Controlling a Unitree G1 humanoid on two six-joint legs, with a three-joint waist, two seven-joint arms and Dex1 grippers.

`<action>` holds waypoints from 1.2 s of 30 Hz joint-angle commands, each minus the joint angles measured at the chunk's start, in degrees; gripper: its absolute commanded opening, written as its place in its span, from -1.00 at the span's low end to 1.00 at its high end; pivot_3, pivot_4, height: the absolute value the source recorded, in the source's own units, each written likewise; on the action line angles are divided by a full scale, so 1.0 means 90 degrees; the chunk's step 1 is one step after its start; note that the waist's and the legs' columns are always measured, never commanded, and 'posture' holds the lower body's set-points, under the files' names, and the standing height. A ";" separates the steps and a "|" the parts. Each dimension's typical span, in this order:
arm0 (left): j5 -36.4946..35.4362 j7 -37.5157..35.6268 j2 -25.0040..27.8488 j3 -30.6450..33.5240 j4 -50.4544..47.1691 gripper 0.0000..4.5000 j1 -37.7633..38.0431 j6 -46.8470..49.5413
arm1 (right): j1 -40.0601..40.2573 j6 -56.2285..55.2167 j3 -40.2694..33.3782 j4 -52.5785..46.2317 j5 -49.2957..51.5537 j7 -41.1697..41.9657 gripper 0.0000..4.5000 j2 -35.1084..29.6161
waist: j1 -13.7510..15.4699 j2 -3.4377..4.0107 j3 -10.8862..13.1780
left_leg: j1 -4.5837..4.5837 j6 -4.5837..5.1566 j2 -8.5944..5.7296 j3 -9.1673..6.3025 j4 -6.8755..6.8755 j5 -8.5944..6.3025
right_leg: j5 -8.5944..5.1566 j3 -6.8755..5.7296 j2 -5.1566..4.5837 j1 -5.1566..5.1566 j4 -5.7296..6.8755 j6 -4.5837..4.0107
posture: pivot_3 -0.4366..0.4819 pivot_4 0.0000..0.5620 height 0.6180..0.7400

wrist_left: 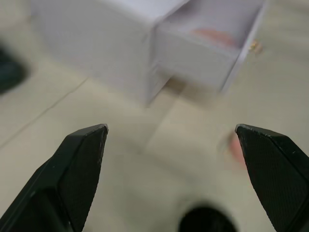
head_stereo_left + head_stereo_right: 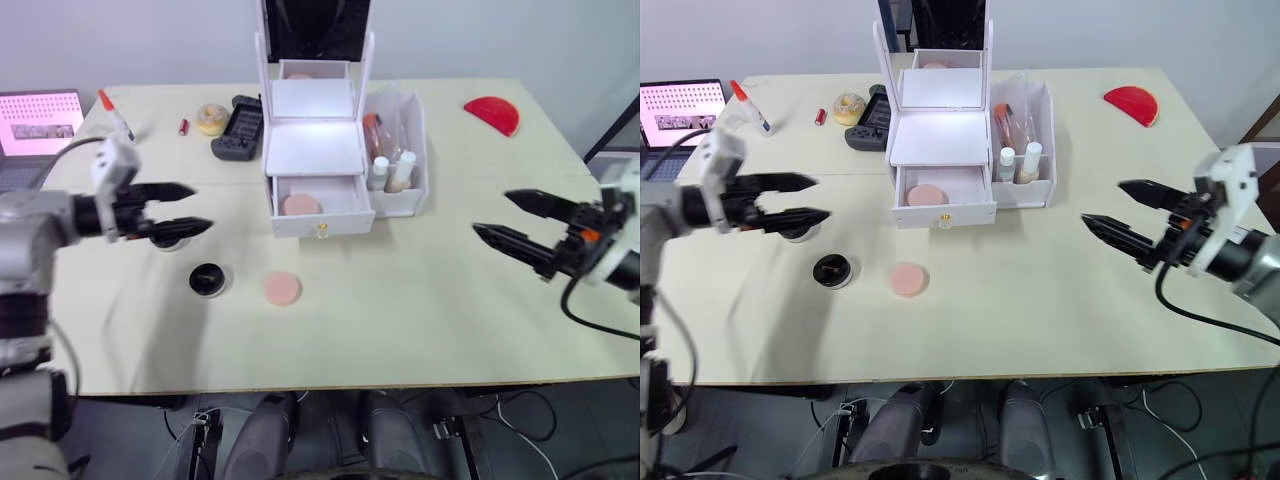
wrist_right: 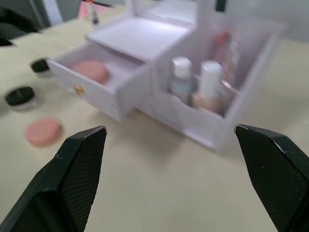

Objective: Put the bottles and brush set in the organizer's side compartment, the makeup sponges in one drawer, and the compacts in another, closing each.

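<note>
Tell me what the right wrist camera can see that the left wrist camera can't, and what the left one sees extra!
Right wrist view alone: the side compartment with its white-capped bottles, plus a second compact further back. Left wrist view alone: the organizer's blank outer side wall. Both share the open drawer with a pink makeup sponge inside, the loose sponge on the table, and the nearer compact.

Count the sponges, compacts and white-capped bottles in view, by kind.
Sponges: 2, one in the open drawer, one on the table.
Compacts: 2, both on the table.
White-capped bottles: 2, both in the side compartment.
Total: 6.
</note>
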 commanded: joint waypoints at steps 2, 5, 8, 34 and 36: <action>0.0116 0.0371 0.0582 0.1317 0.0346 0.98 0.1261 -0.0634 | 0.0695 -0.0686 -0.0894 0.0460 -0.0538 0.0697 1.00 -0.0001 | 0.0034 0.0002 -0.0001 | 0.0001 -0.0003 0.0001 0.0001 -0.0003 -0.0002 | -0.0006 0.0001 0.0000 -0.0001 -0.0007 -0.0011 | -0.05 -0.47 0.95; 0.0223 0.0408 0.0816 0.1791 0.0815 0.98 0.2050 -0.1154 | 0.1035 -0.1045 -0.1296 0.0887 -0.0728 0.0976 1.00 0.0128 | 0.0058 0.0004 -0.0002 | 0.0002 -0.0005 0.0003 0.0005 -0.0004 -0.0003 | -0.0014 0.0002 -0.0004 0.0001 -0.0014 -0.0027 | -0.05 -0.47 0.95; 0.0223 0.0485 0.0896 0.2000 0.1106 0.98 0.2318 -0.1481 | 0.1365 -0.1282 -0.1487 0.1147 -0.0883 0.1238 1.00 0.0229 | 0.0094 0.0002 -0.0002 | 0.0002 -0.0024 0.0003 0.0001 -0.0004 -0.0014 | -0.0020 0.0000 -0.0008 0.0006 -0.0027 -0.0021 | -0.05 -0.47 0.95; -0.0765 0.0655 0.0325 0.1545 -0.1219 0.98 0.2630 -0.0619 | 0.0874 -0.0386 -0.1072 0.0024 -0.0050 0.1062 1.00 -0.0038 | 0.0034 0.0013 -0.0007 | 0.0005 -0.0024 0.0002 0.0017 -0.0041 -0.0012 | -0.0013 0.0005 -0.0027 -0.0010 -0.0029 -0.0031 | -0.05 -0.47 0.95; -0.1027 0.0974 -0.0042 0.1212 -0.2203 0.98 0.2664 -0.0249 | 0.0421 -0.0062 -0.0661 -0.0355 0.0398 0.0974 1.00 -0.0189 | 0.0025 0.0012 -0.0006 | 0.0004 -0.0023 0.0002 0.0016 -0.0041 -0.0011 | -0.0010 0.0005 -0.0027 -0.0010 -0.0029 -0.0035 | -0.05 -0.47 0.95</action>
